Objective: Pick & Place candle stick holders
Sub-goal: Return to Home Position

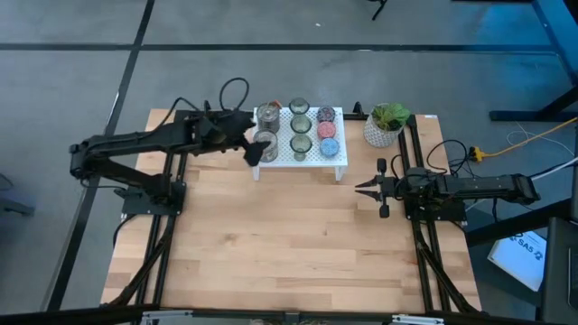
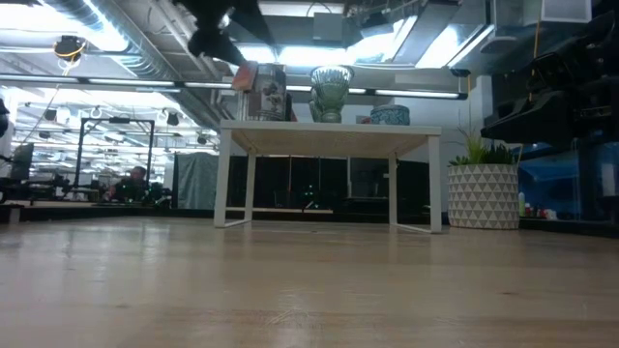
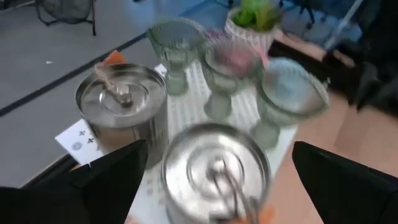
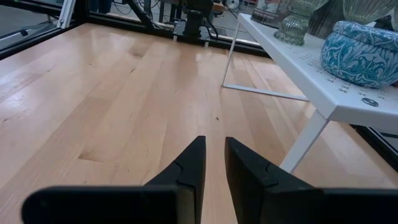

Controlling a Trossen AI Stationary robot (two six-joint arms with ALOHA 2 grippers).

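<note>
Eight candle stick holders stand on the white perforated rack [image 1: 312, 155]. There are two shiny silver ones [image 1: 267, 115] [image 1: 265, 143], three olive-clear glass ones [image 1: 301, 125], and a purple [image 1: 325, 114], a pink [image 1: 327, 129] and a blue one [image 1: 328, 144]. My left gripper [image 1: 254, 150] is open wide at the rack's left end. In the left wrist view its fingers [image 3: 109, 177] stand on either side of the nearer silver holder [image 3: 214, 171] without touching it. My right gripper [image 1: 364, 189] waits low over the table's right side, empty, its fingers [image 4: 189, 165] a narrow gap apart.
A white pot with a green plant [image 1: 386, 125] stands right of the rack at the far edge. The rack stands on thin legs [image 2: 224, 184], with the holders on its top [image 2: 331, 92]. Bare wood [image 1: 271, 244] lies between the rack and the table's near edge.
</note>
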